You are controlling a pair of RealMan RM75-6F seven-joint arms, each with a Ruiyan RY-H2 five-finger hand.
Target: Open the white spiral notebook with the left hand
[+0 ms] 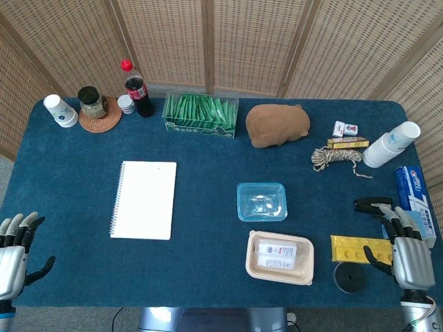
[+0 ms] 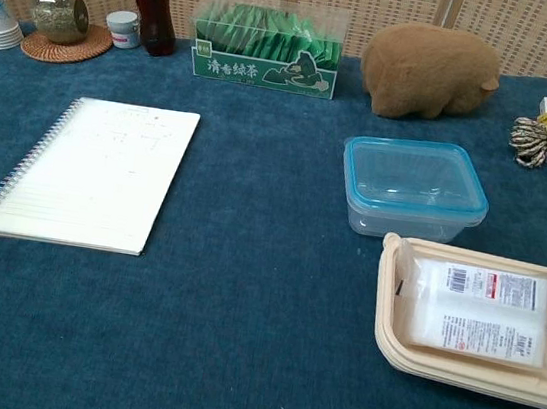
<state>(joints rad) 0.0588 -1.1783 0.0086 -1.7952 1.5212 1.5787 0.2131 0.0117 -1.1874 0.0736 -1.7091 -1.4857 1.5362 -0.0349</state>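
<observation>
The white spiral notebook point(image 1: 144, 200) lies flat on the blue table, left of centre, its wire binding along the left edge; the chest view shows it too point(image 2: 96, 173). My left hand point(image 1: 15, 250) hovers at the table's front left corner, well left of and below the notebook, fingers apart and holding nothing. At the front right edge my right hand point(image 1: 406, 250) also has its fingers spread and empty. Neither hand appears in the chest view.
A clear blue-lidded box point(image 1: 261, 201) and a beige tray point(image 1: 279, 258) sit right of centre. Along the back stand cups point(image 1: 60, 110), a jar point(image 1: 91, 102), a cola bottle point(image 1: 136, 88), a green tea box point(image 1: 201, 115) and a brown plush point(image 1: 277, 125). Rope point(image 1: 336, 158), cups point(image 1: 392, 144), a yellow block point(image 1: 360, 248) lie right.
</observation>
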